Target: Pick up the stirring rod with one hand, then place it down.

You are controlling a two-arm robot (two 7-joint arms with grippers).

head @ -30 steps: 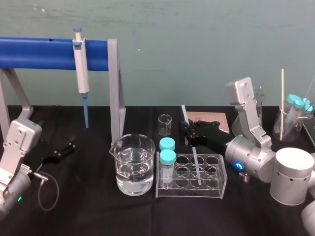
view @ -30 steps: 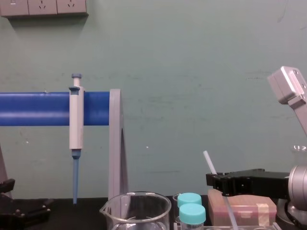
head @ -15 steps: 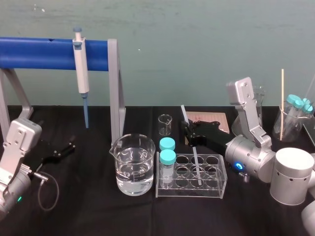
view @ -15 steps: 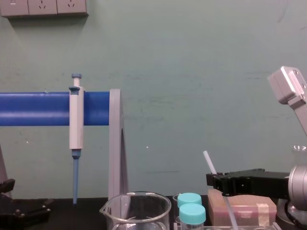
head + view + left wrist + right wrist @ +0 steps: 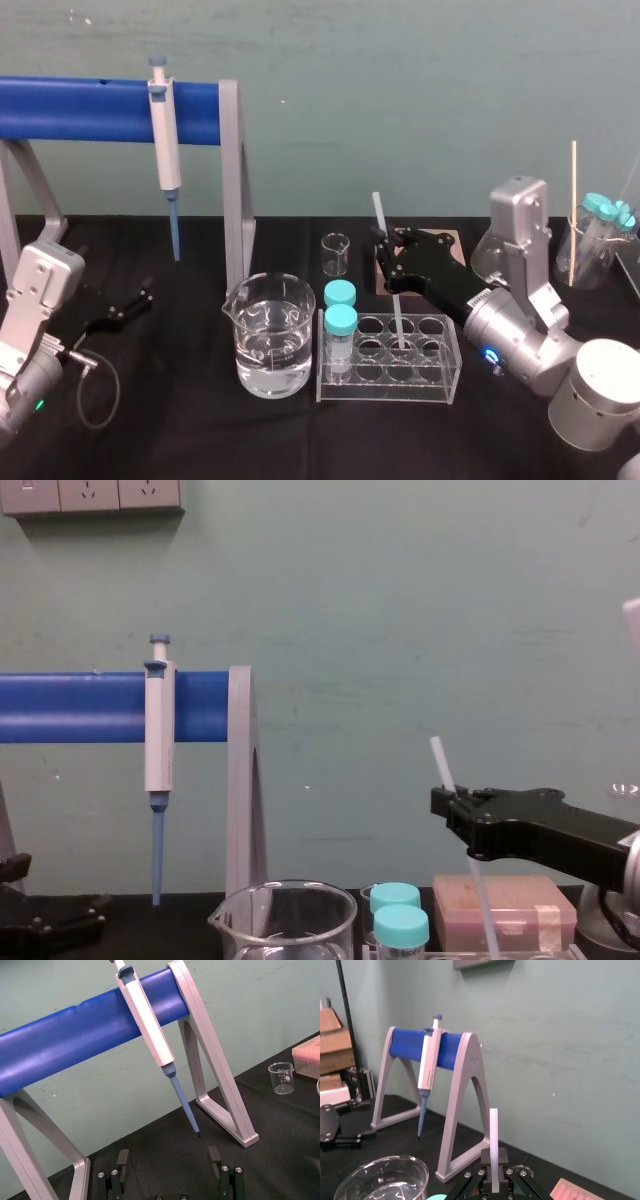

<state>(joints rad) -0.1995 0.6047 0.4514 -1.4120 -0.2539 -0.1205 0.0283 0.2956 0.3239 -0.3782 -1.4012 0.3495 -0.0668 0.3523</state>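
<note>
Right gripper [image 5: 385, 262] pinching the stirring rod [image 5: 380, 213].
I hold it nearly upright, lower end at the clear tube rack [image 5: 385, 390]; my left gripper [image 5: 132, 302] rests spread on the black table [image 5: 190, 430].

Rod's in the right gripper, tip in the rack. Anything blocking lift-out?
Nothing visible. The right gripper is shut on the stirring rod, open space above. Two capped tubes stand at the rack's left end, apart from the rod. The left gripper rests far left.
</note>
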